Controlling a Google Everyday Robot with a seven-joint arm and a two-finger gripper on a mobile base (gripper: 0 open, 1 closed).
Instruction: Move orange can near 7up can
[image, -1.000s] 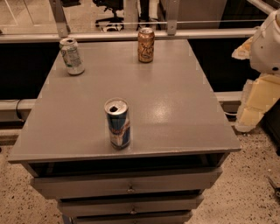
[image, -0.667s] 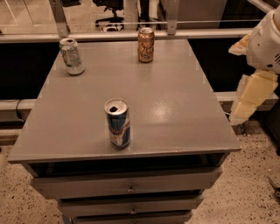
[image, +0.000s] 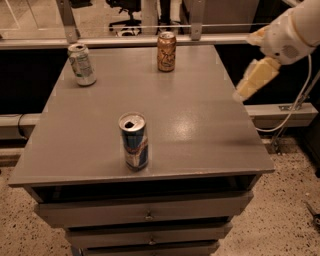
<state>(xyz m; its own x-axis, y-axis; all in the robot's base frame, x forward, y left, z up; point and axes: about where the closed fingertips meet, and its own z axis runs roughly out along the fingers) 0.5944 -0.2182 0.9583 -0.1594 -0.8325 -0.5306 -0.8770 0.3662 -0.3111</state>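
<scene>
The orange can (image: 166, 51) stands upright at the far edge of the grey table (image: 200, 130), right of the middle. The 7up can (image: 82, 64) stands upright at the far left corner, well apart from the orange can. My gripper (image: 253, 80) hangs in the air at the table's right edge, to the right of the orange can and nearer the camera. It holds nothing and touches nothing.
A taller blue-and-silver can (image: 134, 141) with an open top stands near the table's front edge. Drawers (image: 145, 215) sit below the tabletop. A rail (image: 125, 41) runs behind the table. A white cable (image: 295, 107) hangs at the right.
My arm and gripper have moved away from the camera and to the left, from beside the table's right side to its right edge. The cans have not moved.
</scene>
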